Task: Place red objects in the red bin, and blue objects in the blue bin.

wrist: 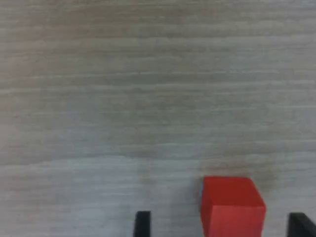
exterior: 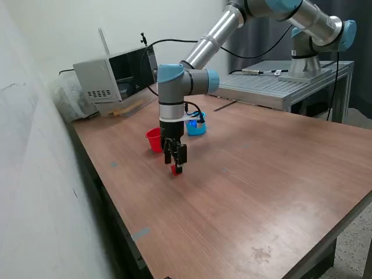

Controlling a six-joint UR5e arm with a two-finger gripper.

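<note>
The tool (exterior: 176,164) points straight down at the wooden counter (exterior: 261,192), its fingers (wrist: 142,224) spread apart with 1 red cube (wrist: 232,207) on the counter between them, nearer 1 finger. Behind the tool stands the red cup (exterior: 153,140); farther back sits the light-blue cup (exterior: 196,127).

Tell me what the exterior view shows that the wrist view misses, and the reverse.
Only the exterior view shows the red cup, the blue cup, the arm and the box-like device at the table's far end. Only the wrist view shows the gaps between the red cube and the fingertips on either side, so the hand is open around it. Both show that cube and the wooden table.
</note>
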